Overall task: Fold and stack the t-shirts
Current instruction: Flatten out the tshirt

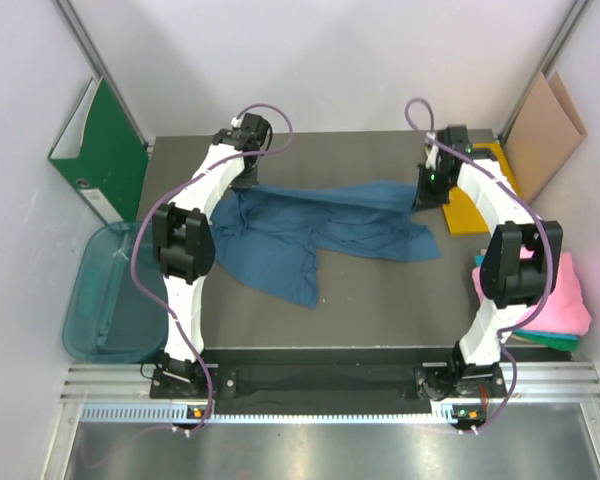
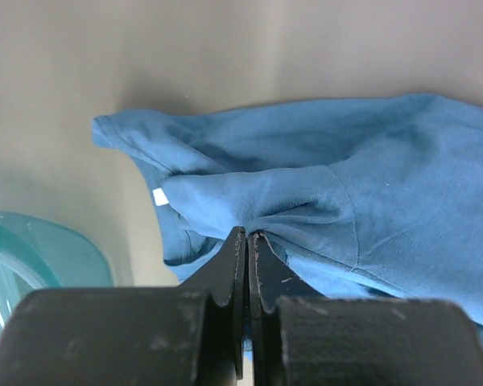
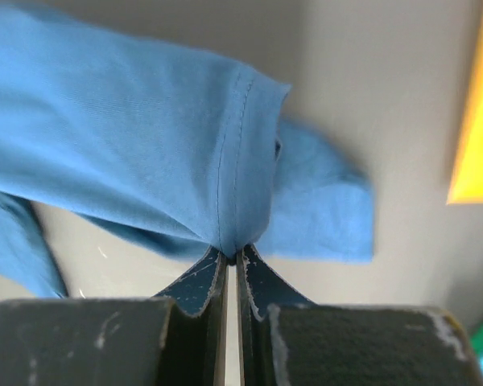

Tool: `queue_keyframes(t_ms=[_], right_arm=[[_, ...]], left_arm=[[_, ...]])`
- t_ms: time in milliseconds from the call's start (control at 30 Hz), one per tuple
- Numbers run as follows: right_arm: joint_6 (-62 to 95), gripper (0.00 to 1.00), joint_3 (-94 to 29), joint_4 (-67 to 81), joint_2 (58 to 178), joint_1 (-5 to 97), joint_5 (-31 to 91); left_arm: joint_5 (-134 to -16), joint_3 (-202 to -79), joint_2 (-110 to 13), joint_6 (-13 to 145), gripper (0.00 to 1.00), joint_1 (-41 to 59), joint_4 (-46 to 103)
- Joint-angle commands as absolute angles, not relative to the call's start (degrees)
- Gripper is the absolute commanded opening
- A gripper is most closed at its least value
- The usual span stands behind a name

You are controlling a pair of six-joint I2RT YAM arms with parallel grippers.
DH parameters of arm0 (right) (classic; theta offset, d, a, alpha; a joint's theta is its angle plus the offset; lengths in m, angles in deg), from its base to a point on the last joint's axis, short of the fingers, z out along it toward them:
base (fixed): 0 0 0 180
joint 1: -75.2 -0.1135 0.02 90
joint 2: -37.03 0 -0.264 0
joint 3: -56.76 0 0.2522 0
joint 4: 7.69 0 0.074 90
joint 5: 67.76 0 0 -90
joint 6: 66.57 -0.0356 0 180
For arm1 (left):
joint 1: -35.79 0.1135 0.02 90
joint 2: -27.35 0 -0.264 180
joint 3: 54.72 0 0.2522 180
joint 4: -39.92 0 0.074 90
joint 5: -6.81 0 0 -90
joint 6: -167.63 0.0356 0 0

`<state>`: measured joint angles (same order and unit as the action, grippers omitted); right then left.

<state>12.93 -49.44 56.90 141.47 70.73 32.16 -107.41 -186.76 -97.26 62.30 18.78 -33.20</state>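
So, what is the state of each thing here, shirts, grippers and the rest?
dark blue t-shirt: unfolded, crumpled, pinched at both far ends
left gripper: shut on the dark blue t-shirt
right gripper: shut on the dark blue t-shirt
pink t-shirt: folded, on top of the teal-green t-shirt
teal-green t-shirt: mostly hidden beneath it
green binder: upright against the left wall
cardboard sheet: leaning on the right wall

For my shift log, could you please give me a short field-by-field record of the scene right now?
blue t-shirt: unfolded, rumpled, spread across the table
left tool: shut on the shirt's left end
right tool: shut on a hemmed edge at its right end
pink t-shirt: at the table's right edge, atop a teal-green t-shirt
folding: not yet done on the blue one
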Motion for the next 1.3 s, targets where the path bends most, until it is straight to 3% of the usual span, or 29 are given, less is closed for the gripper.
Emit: queue_keyframes(t_ms=[0,200,367,500,533,600,633,767,1267], right_arm=[[12.46,0.02,-36.21,56.79,141.35,73.26,38.29],[10.34,0.17,-26.87,52.66,143.73,74.23,47.82],[10.34,0.07,-29.68,50.02,142.50,75.19,50.09],[9.81,0.08,-33.45,49.83,142.84,77.04,51.07],[10.24,0.12,-35.29,51.32,143.02,77.04,51.33],[11.30,0.30,-36.01,52.56,142.15,77.04,50.99],[11.65,0.46,-35.92,53.61,141.45,77.04,50.64],[14.99,0.62,-33.82,56.77,137.49,77.13,47.74],[17.64,0.61,-20.28,50.46,130.36,78.19,48.26]], left_arm=[[-107.98,-185.47,-93.32,61.55,0.00,19.62,-35.19],[-107.53,-184.67,-93.76,61.55,0.00,18.66,-35.80],[-107.53,-184.59,-94.02,61.72,0.00,18.22,-35.89],[-107.79,-184.67,-94.29,61.55,0.00,17.95,-36.16],[-107.88,-184.76,-94.46,61.37,0.00,17.95,-36.16],[-107.80,-184.85,-94.55,61.20,0.00,17.87,-36.16],[-107.62,-184.85,-94.55,61.11,0.00,17.86,-36.16],[-107.27,-185.37,-95.16,60.76,0.00,17.78,-36.07],[-107.18,-186.87,-97.36,60.40,0.00,17.07,-36.24]])
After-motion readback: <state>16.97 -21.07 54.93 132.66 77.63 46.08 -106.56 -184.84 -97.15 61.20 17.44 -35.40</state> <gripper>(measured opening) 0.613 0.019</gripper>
